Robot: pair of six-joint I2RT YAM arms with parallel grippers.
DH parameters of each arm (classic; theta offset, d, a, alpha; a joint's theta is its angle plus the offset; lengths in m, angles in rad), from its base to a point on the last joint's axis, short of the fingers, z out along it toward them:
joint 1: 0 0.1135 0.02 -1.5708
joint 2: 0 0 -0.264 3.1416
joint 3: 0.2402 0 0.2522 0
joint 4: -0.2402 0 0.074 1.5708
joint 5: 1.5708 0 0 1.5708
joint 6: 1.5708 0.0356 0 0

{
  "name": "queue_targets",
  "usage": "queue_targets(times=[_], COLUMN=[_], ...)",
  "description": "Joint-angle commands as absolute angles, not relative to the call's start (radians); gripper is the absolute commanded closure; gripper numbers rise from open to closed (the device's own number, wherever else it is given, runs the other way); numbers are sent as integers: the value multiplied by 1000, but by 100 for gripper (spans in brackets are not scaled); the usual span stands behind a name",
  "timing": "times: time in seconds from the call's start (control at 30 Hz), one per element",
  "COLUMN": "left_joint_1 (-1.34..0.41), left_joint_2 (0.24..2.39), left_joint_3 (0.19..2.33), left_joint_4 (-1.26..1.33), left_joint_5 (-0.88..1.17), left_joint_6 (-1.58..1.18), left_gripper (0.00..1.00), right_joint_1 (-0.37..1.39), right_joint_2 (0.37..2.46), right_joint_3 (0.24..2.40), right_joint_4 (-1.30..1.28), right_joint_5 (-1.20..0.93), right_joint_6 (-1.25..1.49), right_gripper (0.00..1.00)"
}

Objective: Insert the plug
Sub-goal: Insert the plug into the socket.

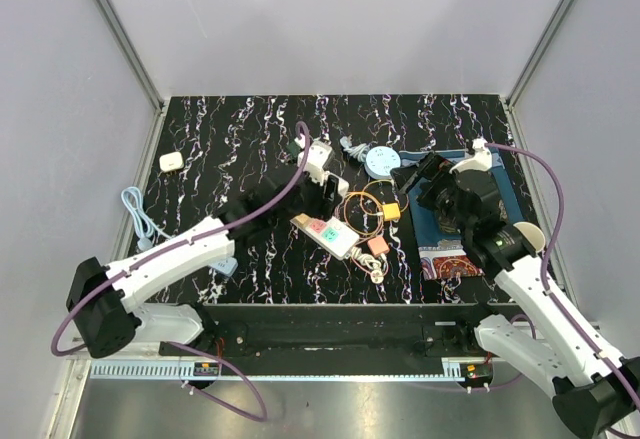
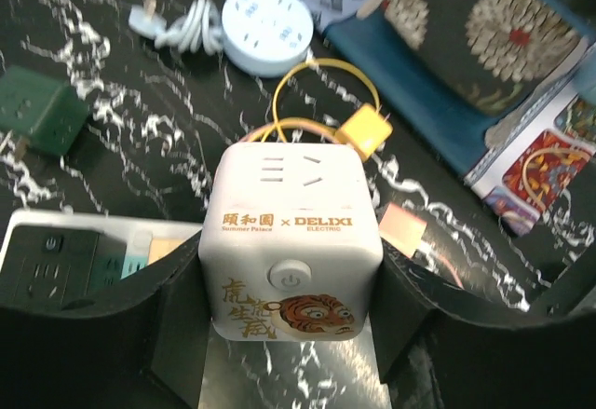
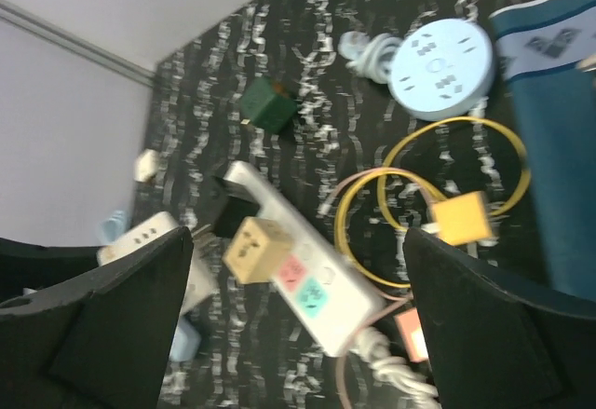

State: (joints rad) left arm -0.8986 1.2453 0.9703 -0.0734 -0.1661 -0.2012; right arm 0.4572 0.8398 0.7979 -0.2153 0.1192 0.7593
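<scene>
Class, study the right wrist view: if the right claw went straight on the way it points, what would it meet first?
Probably the white power strip, beside its tan cube adapter; the open right claw frames it, though depth is unclear.

Glossy white plastic cube socket (image 2: 291,241), matt black marbled tabletop (image 1: 250,129)

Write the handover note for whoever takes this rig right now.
Left pincer: shut on the white cube, held beside the end of the strip.
Right pincer: open, empty, above the strip.
Yellow plug: loose, right of the strip, its cable looped.
Done: cube grasped.
Left: the cube is not in the strip yet. Its prongs are hidden, so check alignment before pressing it in.
</scene>
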Motion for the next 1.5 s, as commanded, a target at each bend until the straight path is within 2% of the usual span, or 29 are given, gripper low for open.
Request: queue_targets(times=[0.0,0.23,0.43,0.73,1.47], left_joint_1=[-851,-792,-787,-779,-775], left_joint_2=[1287,1488,1637,1787,1901], left_joint_3=[1125,1345,1452,1515,1608], left_joint_4=[-418,-708,-825,-870,-965], left_joint_5=[-37,161,184,193,115], left_joint_6=[-241,-233,-236,-218,-161], left_gripper=[100,100,100,100,100], right_joint_1=[451,453,451,451,453], right_joint_2=[804,784,782,784,775], right_joint_3=[862,884,868,841,798], right_joint_4=[-353,-413,-422,-425,-433], right_joint_5=[236,276,267,256,261], right_joint_6=[505,376,348,314,290], right_gripper=[0,0,0,0,0])
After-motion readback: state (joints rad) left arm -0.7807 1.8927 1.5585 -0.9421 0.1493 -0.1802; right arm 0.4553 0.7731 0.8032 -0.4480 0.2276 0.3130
